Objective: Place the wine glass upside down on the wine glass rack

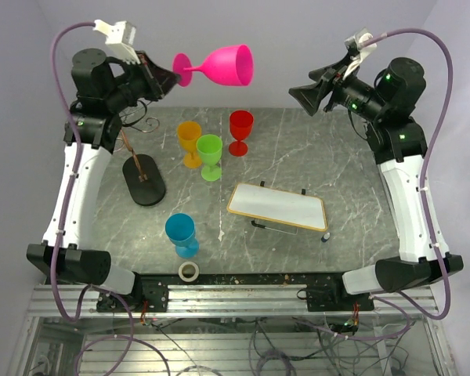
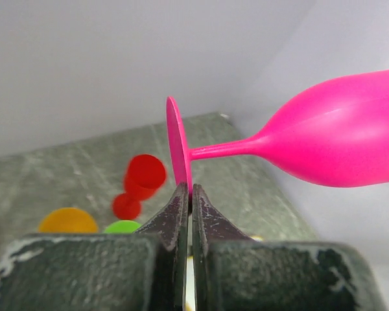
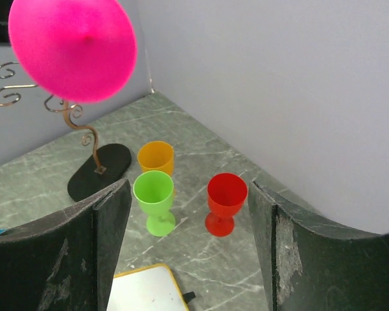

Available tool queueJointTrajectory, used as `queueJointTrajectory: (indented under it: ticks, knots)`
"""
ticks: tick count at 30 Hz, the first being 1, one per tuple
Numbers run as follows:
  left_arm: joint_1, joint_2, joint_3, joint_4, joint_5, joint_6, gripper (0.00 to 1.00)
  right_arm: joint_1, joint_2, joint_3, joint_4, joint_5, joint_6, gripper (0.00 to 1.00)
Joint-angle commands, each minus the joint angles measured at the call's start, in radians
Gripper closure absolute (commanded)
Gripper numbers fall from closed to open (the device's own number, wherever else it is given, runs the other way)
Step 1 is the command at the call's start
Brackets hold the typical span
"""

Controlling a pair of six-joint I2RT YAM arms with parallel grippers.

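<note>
The rack [image 1: 145, 184] was hemmed on its right by an orange glass [image 1: 189, 141], a green glass [image 1: 210, 155] and a red glass [image 1: 240, 130]. Right of them the worktop [image 1: 321, 153] was left bare, behind the white board [image 1: 277, 207].

Near a probable whiteboard [image 1: 278, 207] stand an orange cup [image 1: 189, 141], green cup [image 1: 210, 154], red cup [image 1: 240, 130].

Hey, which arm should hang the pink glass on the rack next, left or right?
Left, most likely. The left pincer is shut on the foot of the pink wine glass, and the wine glass rack stands on that side. The right pincer is open and empty, farther away.
</note>
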Motion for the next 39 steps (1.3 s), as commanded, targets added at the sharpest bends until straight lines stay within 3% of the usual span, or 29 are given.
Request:
queueJointTrajectory:
  ticks: [1, 10, 16, 26, 39]
  knots:
    - [0.053, -0.053, 0.073, -0.066, -0.142, 0.158, 0.93, -0.007, -0.027, 0.023, -0.071, 0.053, -0.087, 0.27]
    - [0.181, -0.113, 0.180, -0.199, -0.369, 0.488, 0.93, -0.006, -0.057, -0.158, -0.194, 0.089, -0.361, 0.25]
    - [0.301, -0.129, 0.204, -0.230, -0.550, 0.674, 0.93, -0.004, -0.112, -0.371, -0.217, 0.045, -0.481, 0.11]
    - [0.367, -0.057, 0.219, -0.187, -0.882, 0.915, 0.93, -0.004, -0.174, -0.668, -0.079, 0.047, -0.486, 0.11]
    - [0.366, 0.155, 0.321, -0.041, -1.014, 1.129, 0.93, -0.022, -0.199, -0.760, -0.030, 0.037, -0.474, 0.11]
